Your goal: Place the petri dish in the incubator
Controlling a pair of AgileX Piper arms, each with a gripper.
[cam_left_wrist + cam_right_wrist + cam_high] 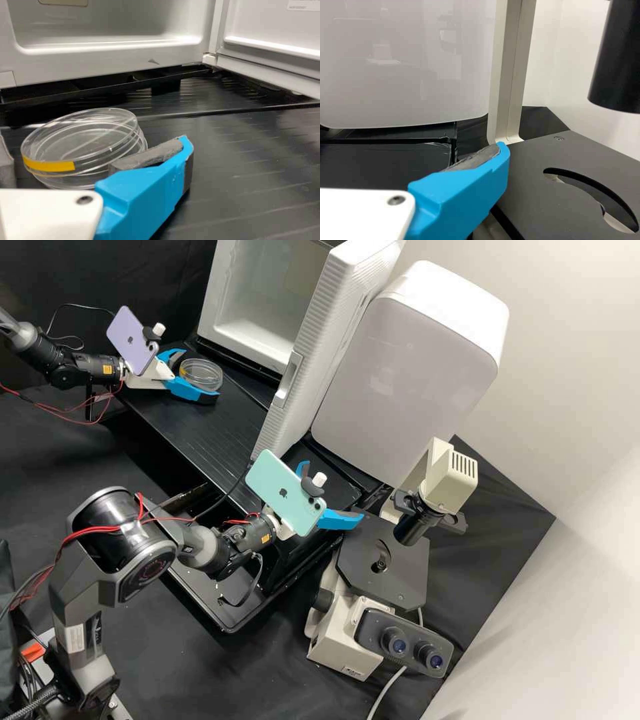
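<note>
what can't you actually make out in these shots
White incubator chamber: high view, top cut off by the frame edge, right part behind its ribbed white door.
Clear round petri dish with a yellow strip: left wrist view, too transparent to tell whether it holds anything.
Left hand: left wrist view, one side cut off by the frame edge.
Right hand: high view, partly covered by the mint-green phone.
</note>
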